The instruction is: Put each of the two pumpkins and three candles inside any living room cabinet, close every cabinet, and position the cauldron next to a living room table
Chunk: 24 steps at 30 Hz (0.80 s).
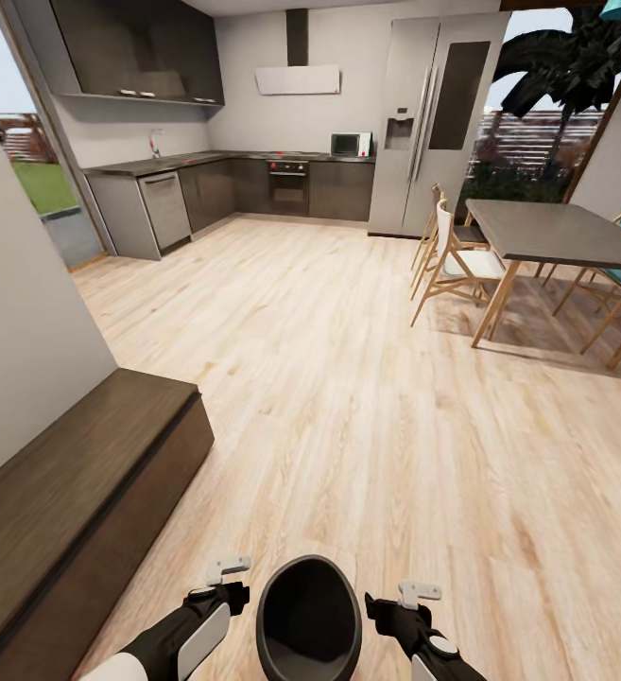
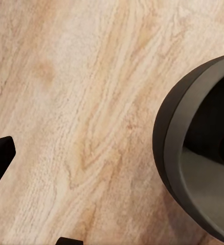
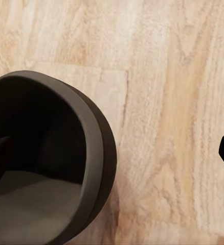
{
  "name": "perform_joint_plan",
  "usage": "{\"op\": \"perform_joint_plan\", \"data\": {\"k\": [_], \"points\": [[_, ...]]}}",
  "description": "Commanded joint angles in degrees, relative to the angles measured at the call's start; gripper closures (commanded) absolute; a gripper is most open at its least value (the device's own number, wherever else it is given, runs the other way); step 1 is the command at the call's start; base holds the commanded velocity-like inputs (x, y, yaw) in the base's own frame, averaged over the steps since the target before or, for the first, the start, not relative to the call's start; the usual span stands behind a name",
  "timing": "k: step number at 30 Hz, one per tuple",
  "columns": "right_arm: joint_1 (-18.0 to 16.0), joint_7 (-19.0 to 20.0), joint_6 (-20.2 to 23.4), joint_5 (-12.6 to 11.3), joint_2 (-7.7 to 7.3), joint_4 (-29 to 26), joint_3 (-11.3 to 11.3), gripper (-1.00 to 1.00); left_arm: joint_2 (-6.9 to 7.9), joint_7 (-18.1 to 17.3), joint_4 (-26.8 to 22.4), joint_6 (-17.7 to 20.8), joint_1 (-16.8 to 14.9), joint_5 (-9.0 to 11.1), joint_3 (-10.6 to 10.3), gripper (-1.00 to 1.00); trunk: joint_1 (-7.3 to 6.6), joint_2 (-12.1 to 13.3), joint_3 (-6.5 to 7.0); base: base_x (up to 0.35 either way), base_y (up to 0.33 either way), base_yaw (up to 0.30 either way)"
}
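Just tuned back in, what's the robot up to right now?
The robot has the black cauldron between its two arms, low in front of it above the wood floor. The left gripper and right gripper flank the pot on either side; whether they actually clamp its rim is hard to tell. The dark low cabinet runs along its left, and a dining table stands ahead to the right.
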Motion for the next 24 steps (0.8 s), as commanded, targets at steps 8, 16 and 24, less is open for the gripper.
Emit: {"op": "perform_joint_plan", "data": {"k": [8,16,24], "points": [[-0.05,-0.36,-0.21,-0.57,-0.04,0.01,0.65,-1.0,0.05,0.44,-0.1,0.17,-0.05,0.26,-0.39,-1.0,-0.01,-0.02,-0.04,0.0,0.0,0.0],[-0.05,-0.33,-0.26,-0.57,-0.05,0.01,0.66,-1.0,0.05,0.44,-0.1,0.18,-0.05,0.26,-0.39,-1.0,-0.01,-0.02,-0.04,0.0,0.0,0.0],[-0.05,-0.68,-0.24,-0.56,-0.05,0.06,0.73,-1.0,0.05,0.44,-0.1,0.18,-0.05,0.26,-0.39,-1.0,-0.01,-0.02,-0.04,0.077,0.0,0.0]]}}
